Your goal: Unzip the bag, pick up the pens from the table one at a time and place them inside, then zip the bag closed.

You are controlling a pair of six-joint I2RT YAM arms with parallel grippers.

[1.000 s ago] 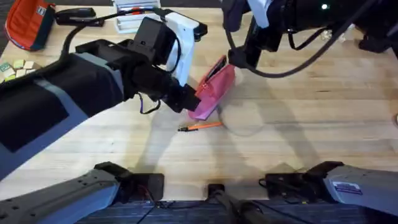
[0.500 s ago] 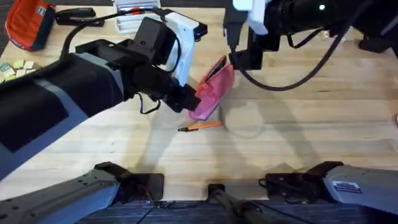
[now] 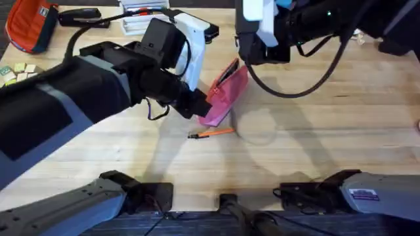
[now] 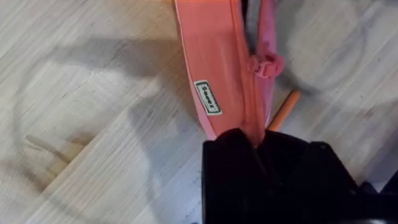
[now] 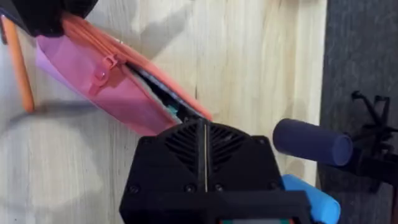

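The salmon-pink bag (image 3: 225, 94) lies slantwise at mid-table. Its near end is pinched in my left gripper (image 3: 201, 105), which is shut on the fabric (image 4: 245, 134). The bag's zipper pull (image 4: 267, 65) sits partway along, and the mouth gapes dark toward the far end (image 5: 158, 92). The thin orange pen (image 3: 211, 133) lies flat on the table (image 3: 315, 137) just in front of the bag, its end showing beside my left fingers (image 4: 284, 109). My right gripper (image 3: 249, 56) hangs over the bag's far end, raised off it.
An orange-red bag (image 3: 29, 26) with dark trim lies at the far left corner. A white box (image 3: 141, 19) stands at the back and small blocks (image 3: 13, 72) lie by the left edge. Bare wood stretches to the right of the bag.
My right gripper has come down toward the bag's far end and shut. The left gripper, the bag and the pen have stayed put.
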